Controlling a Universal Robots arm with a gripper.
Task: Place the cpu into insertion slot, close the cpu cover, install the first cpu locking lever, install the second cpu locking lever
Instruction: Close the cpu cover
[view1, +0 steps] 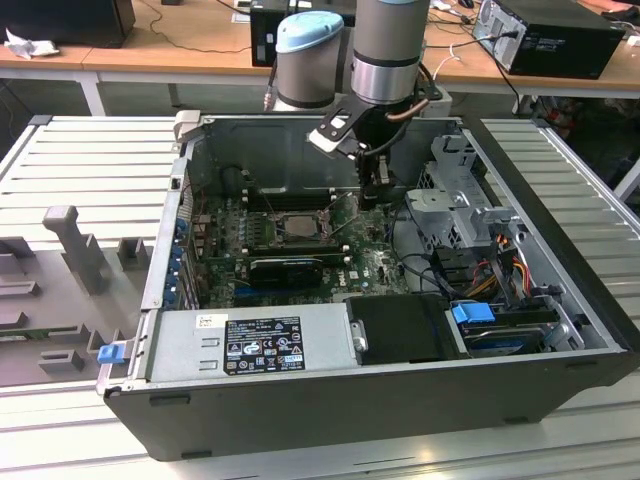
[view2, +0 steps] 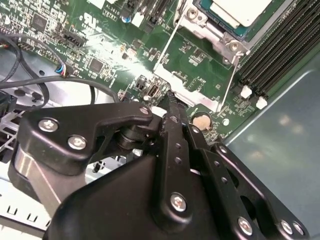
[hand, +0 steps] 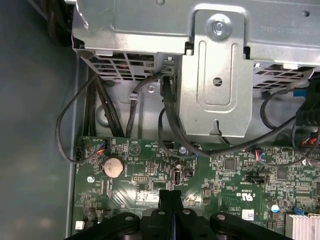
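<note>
Grey metal case (view1: 400, 400) lies open on my feed, its green motherboard (view1: 365, 268) carrying the insertion slot (view2: 197, 15) with the cpu (view2: 245, 7) seated inside, near my gripper (view1: 376, 198) towards the exterior view's left, jaws clenched together, apart from it.
</note>
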